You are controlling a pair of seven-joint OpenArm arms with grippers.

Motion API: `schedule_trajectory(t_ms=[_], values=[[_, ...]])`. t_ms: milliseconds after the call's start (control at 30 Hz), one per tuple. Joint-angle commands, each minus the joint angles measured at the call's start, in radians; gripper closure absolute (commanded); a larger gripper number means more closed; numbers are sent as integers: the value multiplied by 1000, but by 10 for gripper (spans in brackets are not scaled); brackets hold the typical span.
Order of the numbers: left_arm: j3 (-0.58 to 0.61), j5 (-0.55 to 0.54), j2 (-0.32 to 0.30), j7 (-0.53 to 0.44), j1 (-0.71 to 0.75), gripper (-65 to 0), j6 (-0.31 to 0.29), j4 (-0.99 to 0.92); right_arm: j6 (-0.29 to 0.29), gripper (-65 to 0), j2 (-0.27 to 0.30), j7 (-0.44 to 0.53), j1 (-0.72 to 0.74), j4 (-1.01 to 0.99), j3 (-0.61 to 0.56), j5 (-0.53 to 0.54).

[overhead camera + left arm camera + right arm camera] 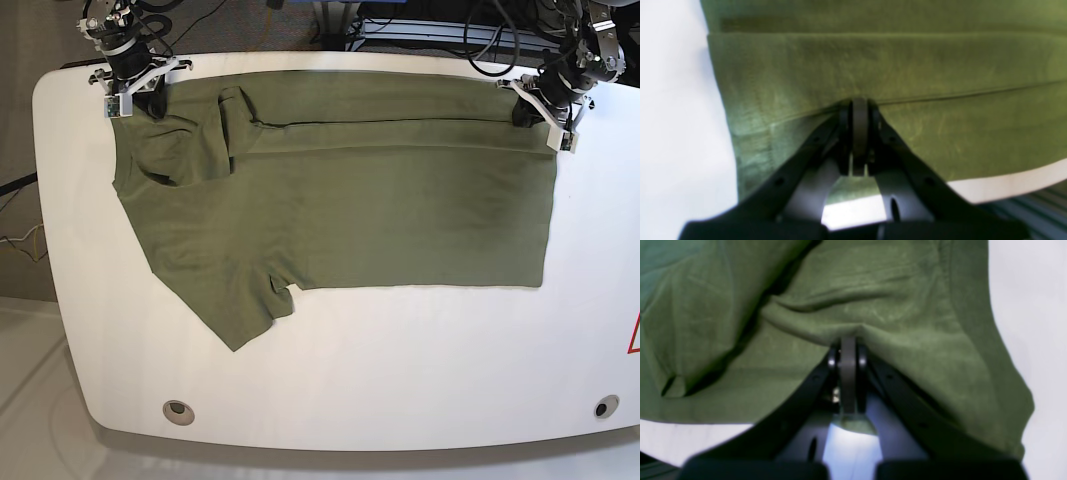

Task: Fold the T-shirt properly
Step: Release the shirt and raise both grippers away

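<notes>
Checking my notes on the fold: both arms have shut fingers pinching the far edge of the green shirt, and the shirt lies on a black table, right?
Not quite. The table is white, not black, as the base view shows. The rest holds: the left gripper and right gripper pinch the far edge of the green shirt.

no legible text (views perhaps blurred)

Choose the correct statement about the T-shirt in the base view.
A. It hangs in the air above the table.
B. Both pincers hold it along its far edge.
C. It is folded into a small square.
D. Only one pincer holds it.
B: the left pincer and the right pincer are each closed on the far edge of the T-shirt, which lies spread on the table.
</notes>
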Motion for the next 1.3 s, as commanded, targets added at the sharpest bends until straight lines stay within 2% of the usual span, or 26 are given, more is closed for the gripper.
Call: schedule_trajectory(t_ms=[0,167,500,600,900,1033,1267], values=[[-15,69,1,124,16,0,31,36,-23,0,3,-120,-8,5,4,-88],[-62,69,42,161,-7,0,31,88,-23,0,5,-120,2,31,4,-88],[-109,66,42,251,-73,0,28,113,-23,0,3,-127,12,154,10,-85],[-146,46,42,282,-108,0,28,125,-23,0,5,-167,52,171,16,-66],[-218,-37,39,336,-191,0,31,174,-31,0,58,-270,104,235,30,52],[-249,-43,38,371,-235,0,31,180,-33,0,71,-293,129,278,30,67],[-295,-37,38,371,-288,0,32,176,-33,0,71,-314,226,294,30,60]])
